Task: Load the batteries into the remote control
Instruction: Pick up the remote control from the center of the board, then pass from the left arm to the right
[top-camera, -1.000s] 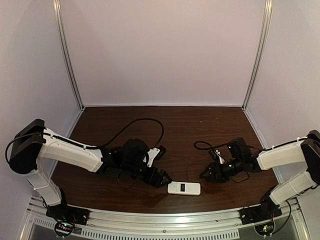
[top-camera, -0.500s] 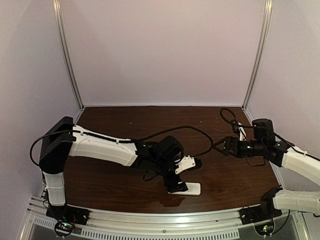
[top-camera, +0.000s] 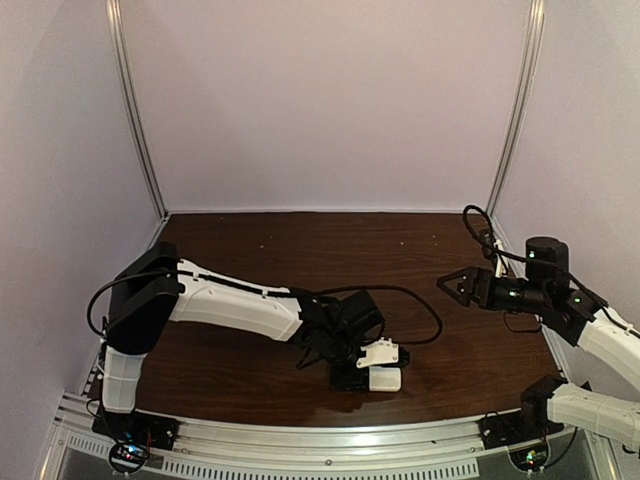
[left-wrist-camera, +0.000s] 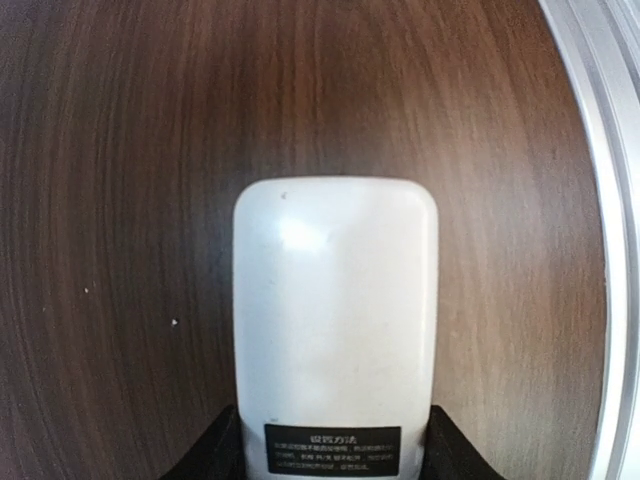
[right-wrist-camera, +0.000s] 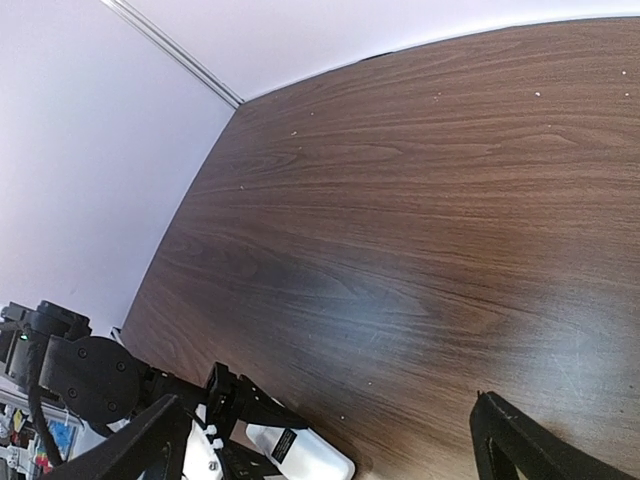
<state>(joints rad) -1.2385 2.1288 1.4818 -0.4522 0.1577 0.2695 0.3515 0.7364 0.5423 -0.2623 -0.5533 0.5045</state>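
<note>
Two left fingers (left-wrist-camera: 222, 457) against remote control (left-wrist-camera: 335, 310)

Soft, even light fills the overhead view: the pale walls (top-camera: 320, 100) read bright with a lilac cast, while the dark worktop (top-camera: 420, 250) stays dim, with soft shadows. The left wrist view has a bright blotch of glare on the white remote control (left-wrist-camera: 335, 300); the wood grain bows toward the edges and the label print is blurred. In the right wrist view a pale sheen crosses the wood, and the fingers (right-wrist-camera: 525, 445) are black silhouettes
</note>
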